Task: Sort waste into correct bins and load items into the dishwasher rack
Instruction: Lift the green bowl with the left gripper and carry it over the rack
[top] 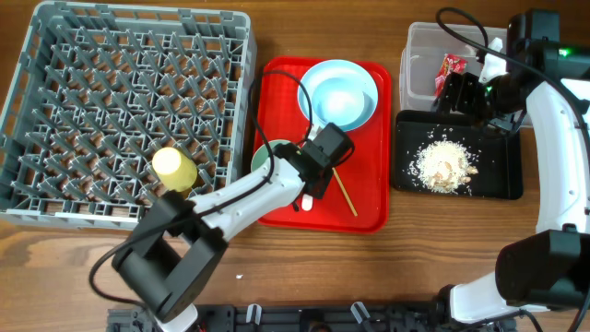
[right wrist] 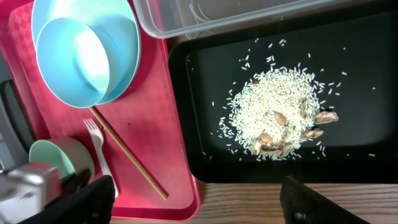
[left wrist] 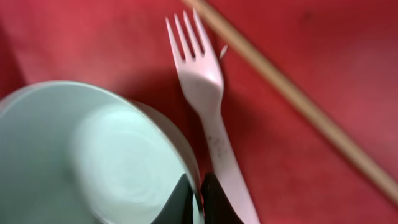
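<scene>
Clamping my left end effector (left wrist: 197, 186) on the rim of the pale green bowl (left wrist: 93, 155) on the red tray (left wrist: 323, 37), I judge the next move a level lift to the dishwasher rack (top: 138, 11).

My left arm (top: 244, 189) and right arm (top: 562, 111), 2 white tubes with boxy black joints, trail thin black cables (top: 300, 95); my left gripper (left wrist: 196, 202) has black wedge fingers (left wrist: 177, 205).

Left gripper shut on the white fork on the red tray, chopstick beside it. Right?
No: the left gripper is shut on the pale green bowl at its rim, not the white fork, which lies free on the red tray, chopstick beside it. Left wrist view shows it.
</scene>
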You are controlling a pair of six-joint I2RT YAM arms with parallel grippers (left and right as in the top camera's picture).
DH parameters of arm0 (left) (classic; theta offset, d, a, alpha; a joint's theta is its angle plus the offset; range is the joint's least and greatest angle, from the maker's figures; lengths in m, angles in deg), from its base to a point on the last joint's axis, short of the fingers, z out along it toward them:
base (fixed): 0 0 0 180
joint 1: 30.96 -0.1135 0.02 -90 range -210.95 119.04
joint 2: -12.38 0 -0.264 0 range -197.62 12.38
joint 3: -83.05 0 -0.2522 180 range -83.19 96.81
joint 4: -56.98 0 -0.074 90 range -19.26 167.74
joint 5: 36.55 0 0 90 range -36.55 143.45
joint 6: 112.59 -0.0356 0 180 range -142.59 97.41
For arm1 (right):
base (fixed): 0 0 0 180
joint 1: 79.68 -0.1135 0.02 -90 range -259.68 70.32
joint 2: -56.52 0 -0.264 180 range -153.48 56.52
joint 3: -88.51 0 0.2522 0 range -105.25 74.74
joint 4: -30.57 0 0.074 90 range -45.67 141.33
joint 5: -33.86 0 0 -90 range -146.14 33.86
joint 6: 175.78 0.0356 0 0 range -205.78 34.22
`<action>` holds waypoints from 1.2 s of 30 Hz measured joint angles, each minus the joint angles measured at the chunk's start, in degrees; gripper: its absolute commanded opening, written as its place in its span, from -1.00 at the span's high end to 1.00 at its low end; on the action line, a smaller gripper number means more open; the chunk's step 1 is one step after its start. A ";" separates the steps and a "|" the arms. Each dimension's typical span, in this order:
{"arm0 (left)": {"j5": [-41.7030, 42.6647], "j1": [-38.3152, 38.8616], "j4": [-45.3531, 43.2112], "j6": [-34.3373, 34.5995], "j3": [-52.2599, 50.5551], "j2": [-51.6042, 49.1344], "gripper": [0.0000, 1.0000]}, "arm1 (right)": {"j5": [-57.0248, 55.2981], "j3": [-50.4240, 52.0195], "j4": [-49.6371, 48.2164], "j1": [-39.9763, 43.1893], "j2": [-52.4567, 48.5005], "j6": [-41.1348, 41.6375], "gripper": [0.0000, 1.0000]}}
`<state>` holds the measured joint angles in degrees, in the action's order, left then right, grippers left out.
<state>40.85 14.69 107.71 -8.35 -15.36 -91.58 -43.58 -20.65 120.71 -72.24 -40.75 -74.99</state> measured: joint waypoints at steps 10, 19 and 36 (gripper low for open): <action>0.22 -1.07 0.07 0.00 4.50 12.74 0.92 | 0.00 0.00 0.15 0.00 0.00 0.00 -0.72; 0.55 -4.07 0.11 -0.04 4.50 15.41 0.92 | 0.00 0.00 0.33 0.00 0.00 0.00 -0.72; 37.92 -41.20 -1.62 -5.62 4.52 24.85 0.92 | 0.00 0.00 0.55 0.00 0.00 0.02 -0.72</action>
<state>78.77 -26.51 106.09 -13.96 -10.84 -66.73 -43.58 -20.65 121.26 -72.24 -40.75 -74.97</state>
